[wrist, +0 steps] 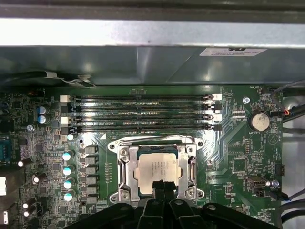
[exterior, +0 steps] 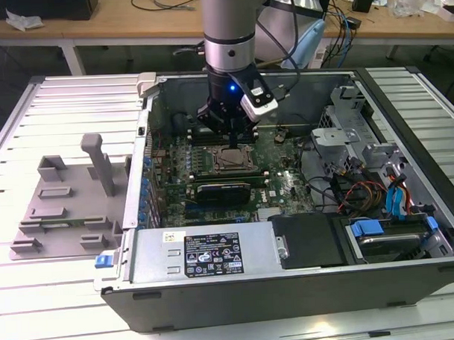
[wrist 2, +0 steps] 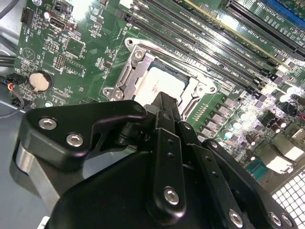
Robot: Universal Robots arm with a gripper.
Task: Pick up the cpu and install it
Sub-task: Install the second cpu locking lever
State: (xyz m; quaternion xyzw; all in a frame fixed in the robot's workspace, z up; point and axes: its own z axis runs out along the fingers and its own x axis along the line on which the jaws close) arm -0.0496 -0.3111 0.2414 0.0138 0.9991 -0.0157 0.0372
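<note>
CPU in place: the silver-topped chip lies flat inside the metal socket frame on the green motherboard, just beside the four long memory slots and well inside the open computer case. The arm's gripper hangs directly over the chip; in both wrist views its black fingers are drawn together into a single narrow tip with no gap and nothing between them, so it reads as closed and empty. Whether that tip touches the chip's lid cannot be told. In the exterior view the arm stands upright over the socket, while the grey plastic tray sits on the slatted worktop outside the case wall on the exterior view's left. Judged from this, pick-up and placing look done; the frame's retaining plate appears not yet closed over the chip.
</note>
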